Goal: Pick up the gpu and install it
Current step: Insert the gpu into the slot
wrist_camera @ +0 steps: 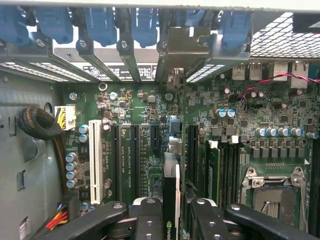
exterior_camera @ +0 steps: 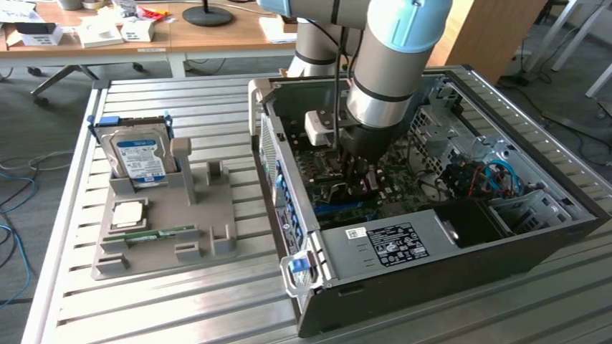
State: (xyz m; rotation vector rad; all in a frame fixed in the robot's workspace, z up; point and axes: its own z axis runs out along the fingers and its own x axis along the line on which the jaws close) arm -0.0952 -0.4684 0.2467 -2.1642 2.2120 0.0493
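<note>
So the fingers are clamped on the gpu, one on each side of the thin card. It sits edge-on between them, right over the long slots on the motherboard. Can't tell if its lower edge is touching a slot yet. My take: it's light and stiff but fragile, so pinching the flat faces up near the top edge like this looks right. That keeps the grip away from whatever contacts run along the bottom, and I'd guess any tilt could jam it. The arm drops nearly straight down into the open case, wrist vertical, fingers aimed at the board. The case lies on its side on the slatted worktop. Off to the exterior view's left there's a grey tray with a hard drive standing in it.
</note>
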